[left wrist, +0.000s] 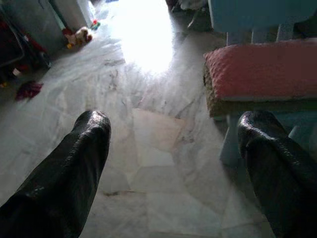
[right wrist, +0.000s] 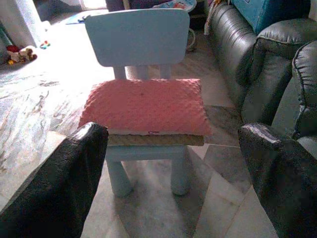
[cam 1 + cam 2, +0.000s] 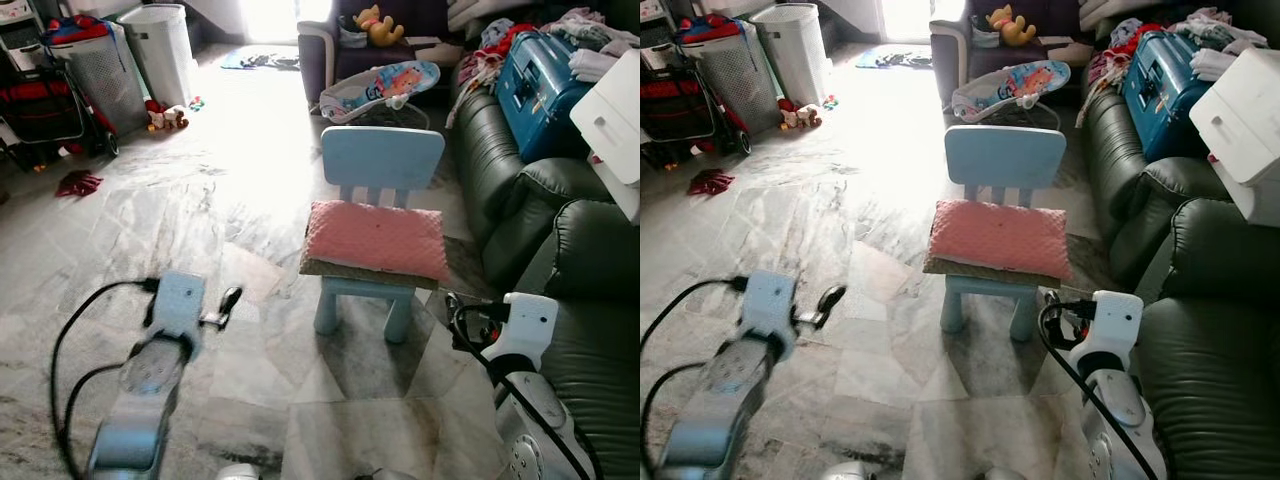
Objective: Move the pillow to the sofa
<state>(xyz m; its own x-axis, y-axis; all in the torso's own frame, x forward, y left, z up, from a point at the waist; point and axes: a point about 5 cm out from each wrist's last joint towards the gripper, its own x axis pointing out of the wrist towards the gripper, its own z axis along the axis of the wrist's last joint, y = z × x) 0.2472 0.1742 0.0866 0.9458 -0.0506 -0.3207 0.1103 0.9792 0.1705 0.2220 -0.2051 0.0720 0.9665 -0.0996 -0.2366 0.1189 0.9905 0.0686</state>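
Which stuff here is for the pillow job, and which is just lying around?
For the job:
pink pillow on the blue chair
dark sofa
left gripper and right gripper, both open

Just lying around:
blue suitcase
white laundry basket
baby bouncer
yellow soft toy
red cloth on the floor

Left arm point(image 3: 150, 385) showing motion-blurred, edges smearing. Pillow point(image 1: 262, 69) running off left wrist picture edge. Chair point(image 3: 378, 215) seat hiding under pillow. Sofa point(image 3: 580, 300) getting cut by frame edge. Right gripper hiding behind its wrist housing point(image 3: 522, 325). Toys point(image 3: 165, 116) by far bins too small to tell.
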